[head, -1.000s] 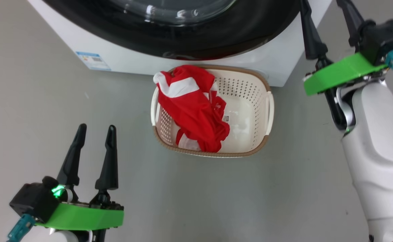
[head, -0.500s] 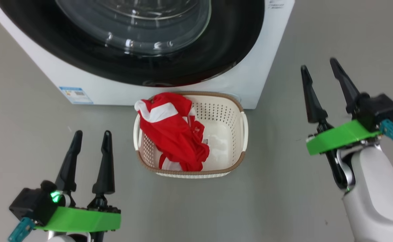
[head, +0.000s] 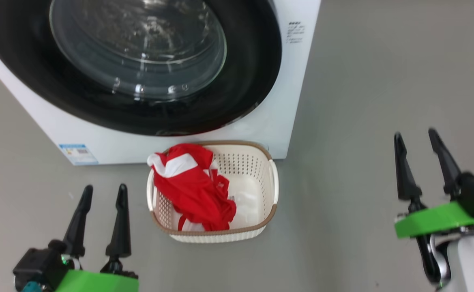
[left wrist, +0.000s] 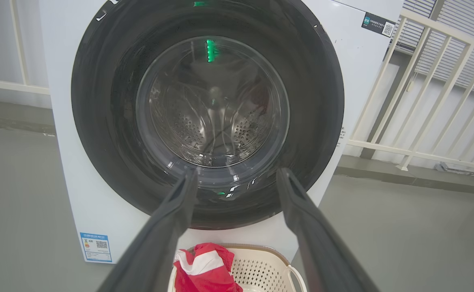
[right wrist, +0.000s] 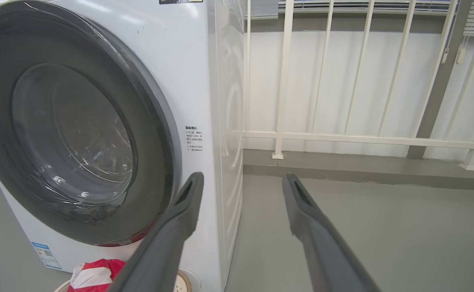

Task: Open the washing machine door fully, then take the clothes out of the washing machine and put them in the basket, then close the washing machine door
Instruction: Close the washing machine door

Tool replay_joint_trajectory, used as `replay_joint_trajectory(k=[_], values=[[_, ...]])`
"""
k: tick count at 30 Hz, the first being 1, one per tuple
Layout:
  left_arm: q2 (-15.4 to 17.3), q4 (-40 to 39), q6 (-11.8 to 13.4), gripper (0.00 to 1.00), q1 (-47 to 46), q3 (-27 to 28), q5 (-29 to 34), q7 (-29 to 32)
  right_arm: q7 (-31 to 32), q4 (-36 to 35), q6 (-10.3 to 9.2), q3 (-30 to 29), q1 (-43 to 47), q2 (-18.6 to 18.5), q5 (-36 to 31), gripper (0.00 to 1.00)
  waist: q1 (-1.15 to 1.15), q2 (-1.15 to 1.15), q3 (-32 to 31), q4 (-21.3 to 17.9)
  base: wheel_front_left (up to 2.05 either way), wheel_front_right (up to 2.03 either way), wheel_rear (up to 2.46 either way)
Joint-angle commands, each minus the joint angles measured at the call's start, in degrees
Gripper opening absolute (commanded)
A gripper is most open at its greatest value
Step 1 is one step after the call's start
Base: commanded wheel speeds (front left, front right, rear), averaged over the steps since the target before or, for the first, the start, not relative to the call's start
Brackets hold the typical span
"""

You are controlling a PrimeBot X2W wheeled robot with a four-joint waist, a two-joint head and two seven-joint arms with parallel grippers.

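Note:
The white washing machine (head: 285,101) stands ahead with its round black-rimmed door (head: 245,93) shut flat against the front, glass bowl in the middle. In front of it on the floor sits the cream basket (head: 274,188) holding the red and white clothes (head: 192,190) in its left half. My left gripper (head: 104,190) is open and empty, left of the basket. My right gripper (head: 416,136) is open and empty, well right of the basket. The door (left wrist: 314,101) and clothes (left wrist: 204,269) show between the left fingers; the door (right wrist: 155,134) shows again in the right wrist view.
A blue label sticker (head: 78,153) is on the machine's lower left front. A white railing (right wrist: 342,138) and wall run behind and to the right of the machine. Grey floor (head: 362,101) lies open to the right.
The head camera has tilted up and drawn back, so machine and basket sit lower and smaller. My right gripper has moved away from the machine's right corner, still open.

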Motion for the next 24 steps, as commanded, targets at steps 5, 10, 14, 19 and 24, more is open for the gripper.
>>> replay_joint_trajectory(k=[5, 10, 14, 19, 24], values=[[0.8, -2.3, -0.4, 1.0, 3.4, 3.8, 2.5, -0.4, -0.1, -5.3, -0.21, 0.8, 6.2, 0.0, 0.6, 1.0, 0.0, 0.0, -4.7, -2.6, 0.0, 0.0, 0.0], [0.8, -2.4, -0.4, 1.0, 5.5, 4.2, 3.1, -0.4, -0.1, -7.5, -0.21, 0.9, 9.7, 0.0, 0.3, 1.0, 0.0, 0.0, -6.8, -2.9, 0.0, 0.0, 0.0], [0.8, -2.4, -0.5, 1.0, 6.5, 4.3, 3.3, -0.4, -0.1, -8.9, -0.21, 1.4, 12.2, 0.0, 0.0, 1.0, 0.0, 0.0, -8.1, -3.1, 0.0, 0.0, 0.0], [0.8, -2.6, -0.5, 1.0, 7.5, 4.4, 3.1, -0.4, -0.1, -10.7, -0.21, 0.9, 14.3, 0.0, -0.2, 1.0, 0.0, 0.0, -9.3, -3.2, 0.0, 0.0, 0.0], [0.8, -2.7, -0.4, 1.0, 8.5, 4.7, 2.8, -0.4, -0.1, -11.9, -0.21, 1.0, 15.9, 0.0, -0.3, 1.0, 0.0, 0.0, -10.1, -3.2, 0.0, 0.0, 0.0]])
